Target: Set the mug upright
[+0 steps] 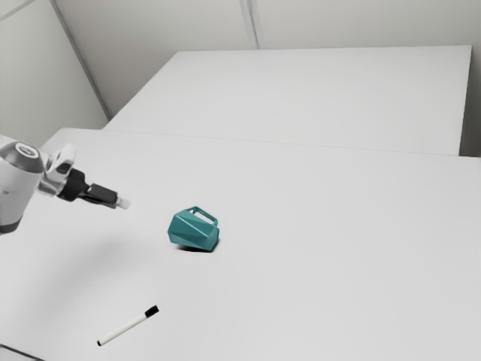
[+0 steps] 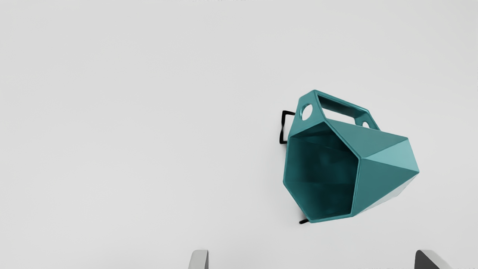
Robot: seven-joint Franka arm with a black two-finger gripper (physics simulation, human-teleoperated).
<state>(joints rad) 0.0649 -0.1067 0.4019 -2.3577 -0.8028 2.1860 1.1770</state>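
Fingers [image 2: 199, 260] well apart, empty | teal faceted mug [image 1: 194, 232] on its side, left of exterior-view centre | mouth [image 2: 323, 179] facing wrist view | long axis sloping lower-right in exterior view

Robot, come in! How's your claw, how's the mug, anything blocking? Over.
Claw open, holding nothing. Mug on its side. Marker off aside, likely no obstacle.

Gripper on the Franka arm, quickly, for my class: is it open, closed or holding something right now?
Gripper: open, fingers wide apart, holding nothing; the teal mug lies on its side, clear of the fingers.
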